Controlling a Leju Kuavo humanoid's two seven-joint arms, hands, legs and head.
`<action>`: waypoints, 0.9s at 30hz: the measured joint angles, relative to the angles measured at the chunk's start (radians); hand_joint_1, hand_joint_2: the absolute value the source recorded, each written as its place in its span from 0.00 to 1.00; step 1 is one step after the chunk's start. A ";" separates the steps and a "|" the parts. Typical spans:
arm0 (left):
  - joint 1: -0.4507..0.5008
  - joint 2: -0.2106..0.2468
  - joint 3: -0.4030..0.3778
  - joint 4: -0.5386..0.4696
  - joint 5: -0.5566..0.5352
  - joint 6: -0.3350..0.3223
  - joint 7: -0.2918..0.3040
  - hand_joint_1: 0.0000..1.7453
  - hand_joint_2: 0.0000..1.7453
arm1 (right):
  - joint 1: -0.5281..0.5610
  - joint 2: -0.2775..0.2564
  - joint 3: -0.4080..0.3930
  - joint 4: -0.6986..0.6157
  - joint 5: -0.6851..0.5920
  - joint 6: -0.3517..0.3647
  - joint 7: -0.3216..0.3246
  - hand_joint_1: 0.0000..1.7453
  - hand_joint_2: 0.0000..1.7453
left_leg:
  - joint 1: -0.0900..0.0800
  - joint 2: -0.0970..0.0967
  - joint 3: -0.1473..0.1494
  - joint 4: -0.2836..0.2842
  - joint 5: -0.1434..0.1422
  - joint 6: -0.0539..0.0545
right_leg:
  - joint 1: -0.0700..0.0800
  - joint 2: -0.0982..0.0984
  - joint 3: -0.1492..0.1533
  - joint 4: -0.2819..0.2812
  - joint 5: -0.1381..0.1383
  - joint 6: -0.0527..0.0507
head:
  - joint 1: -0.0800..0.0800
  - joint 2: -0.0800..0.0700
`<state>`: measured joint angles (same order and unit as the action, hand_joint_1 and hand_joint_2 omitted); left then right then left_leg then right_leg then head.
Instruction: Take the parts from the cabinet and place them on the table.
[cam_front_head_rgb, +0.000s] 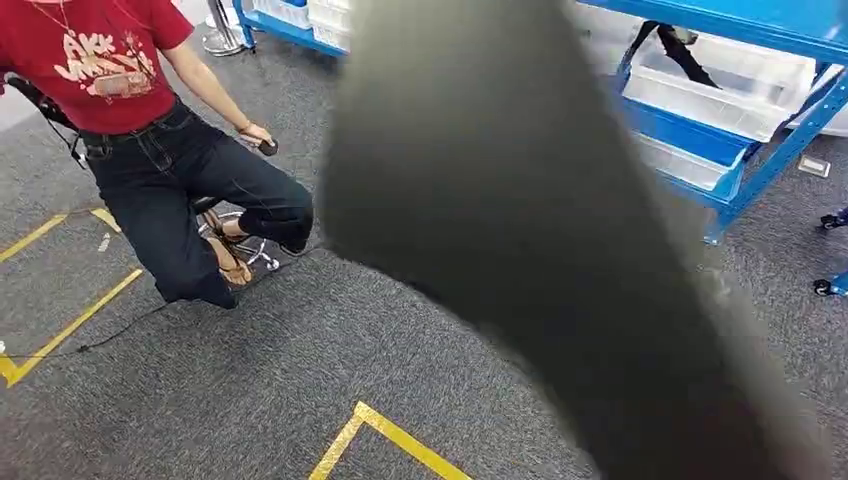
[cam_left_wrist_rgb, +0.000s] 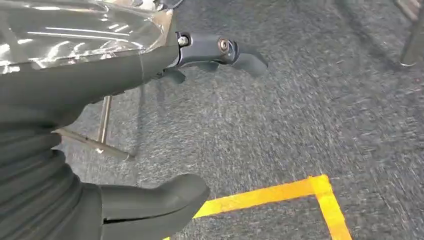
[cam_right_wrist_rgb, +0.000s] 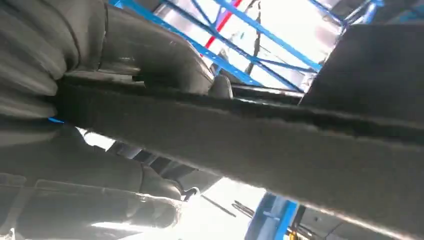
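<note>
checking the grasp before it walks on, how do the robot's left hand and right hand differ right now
The right hand grips a flat dark grey felt-like panel by its edge; the left hand holds nothing, its fingers apart. The right hand is raised beside the blue shelving; the left hand hangs over grey carpet. Both have grey ribbed covers.

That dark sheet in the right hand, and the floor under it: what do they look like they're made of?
The dark sheet looks like matte felt or dense foam: dull grey-black, with a fuzzy cut edge where the right hand grips it. The floor looks like short-pile grey carpet, flecked and fibrous, with glossy yellow tape lines.
</note>
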<state>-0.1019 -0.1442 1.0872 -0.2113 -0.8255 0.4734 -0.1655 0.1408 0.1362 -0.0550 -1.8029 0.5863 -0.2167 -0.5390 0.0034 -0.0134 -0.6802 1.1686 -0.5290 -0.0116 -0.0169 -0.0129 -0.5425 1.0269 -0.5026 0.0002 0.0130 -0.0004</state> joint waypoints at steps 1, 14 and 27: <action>-0.001 0.000 0.000 0.000 0.003 0.000 0.003 0.00 1.00 | 0.007 0.001 -0.010 -0.012 -0.005 0.010 0.000 1.00 1.00 | 0.002 0.008 -0.037 0.080 -0.036 -0.003 | 0.004 -0.014 -0.001 0.000 -0.001 -0.006 | 0.000 0.000; -0.004 -0.001 0.005 -0.002 -0.008 -0.015 0.143 0.00 1.00 | -0.028 0.018 -0.051 -0.029 -0.037 0.082 -0.005 1.00 1.00 | -0.010 0.033 0.111 -0.184 0.092 0.059 | 0.011 -0.045 -0.012 0.043 -0.037 0.016 | 0.001 0.000; 0.008 -0.005 0.168 -0.001 0.238 -0.502 0.035 0.00 1.00 | -0.061 0.027 -0.066 -0.013 -0.016 0.118 0.002 1.00 1.00 | 0.001 -0.155 0.061 -0.167 0.120 0.014 | 0.000 0.074 0.014 -0.008 0.001 0.018 | 0.002 0.000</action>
<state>-0.0939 -0.1488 1.2551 -0.2125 -0.5871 -0.0283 -0.1305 0.0802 0.1633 -0.1205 -1.8162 0.5699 -0.0984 -0.5371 0.0041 -0.1688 -0.6191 1.0017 -0.4090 0.0028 -0.0171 0.0614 -0.5281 1.0186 -0.5011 0.0185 0.0145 -0.0004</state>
